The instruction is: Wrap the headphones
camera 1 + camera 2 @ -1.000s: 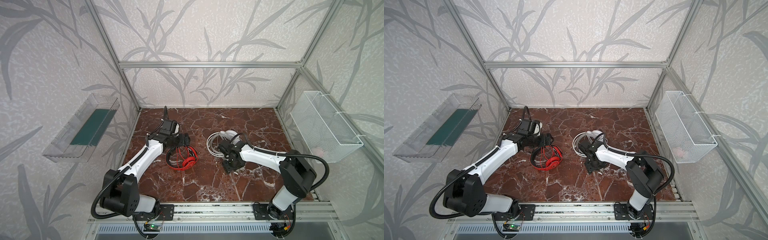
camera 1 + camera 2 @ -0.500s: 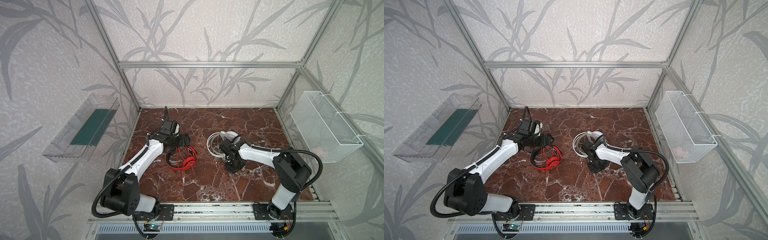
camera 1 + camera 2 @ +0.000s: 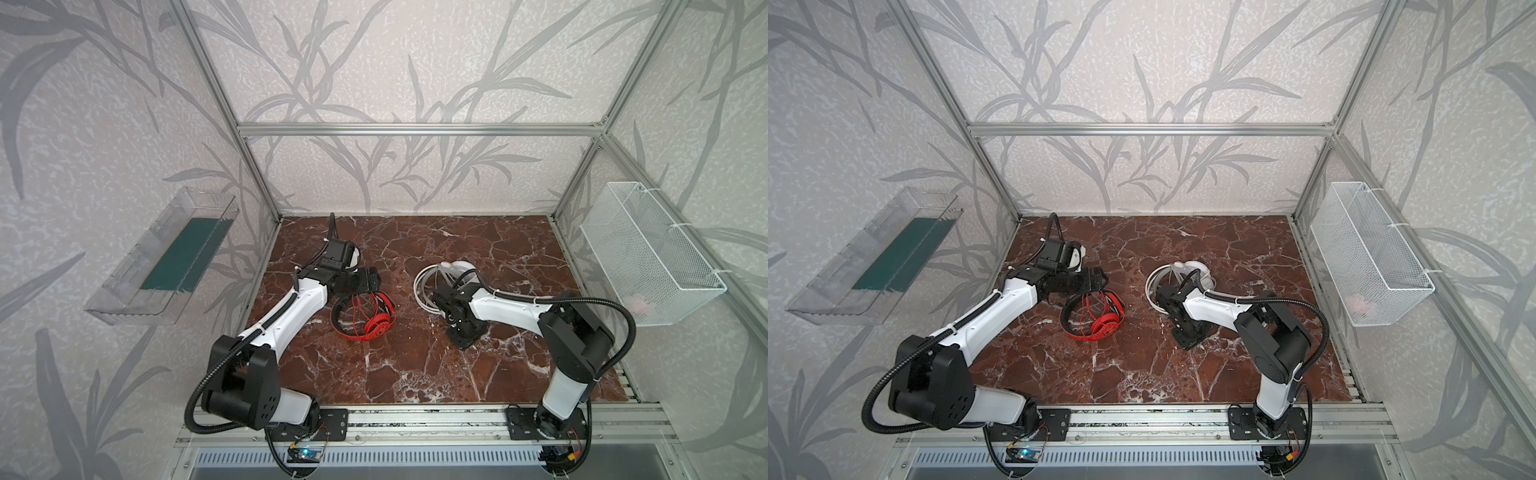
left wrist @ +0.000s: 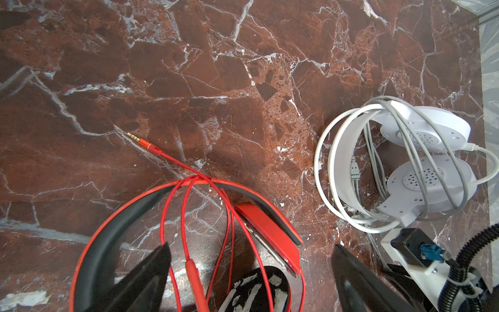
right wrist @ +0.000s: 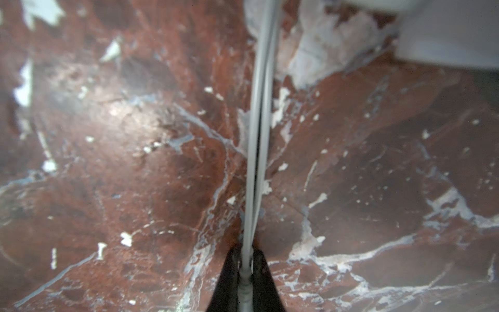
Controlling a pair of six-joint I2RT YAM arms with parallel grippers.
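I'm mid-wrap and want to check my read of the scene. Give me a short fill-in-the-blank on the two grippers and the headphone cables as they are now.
1. The right gripper is ___ on the white cable.
2. The left gripper hangs ___ over the red headphones, holding nothing.
3. The plug lying free on the table is ___ in colour.

Missing words: shut; open; red.

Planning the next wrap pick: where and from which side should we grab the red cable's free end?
Grip the red cable just behind its plug, from straight above, jaws across it. That end lies flat and straight on the table, clear of the red headband; the rest is looped over it.
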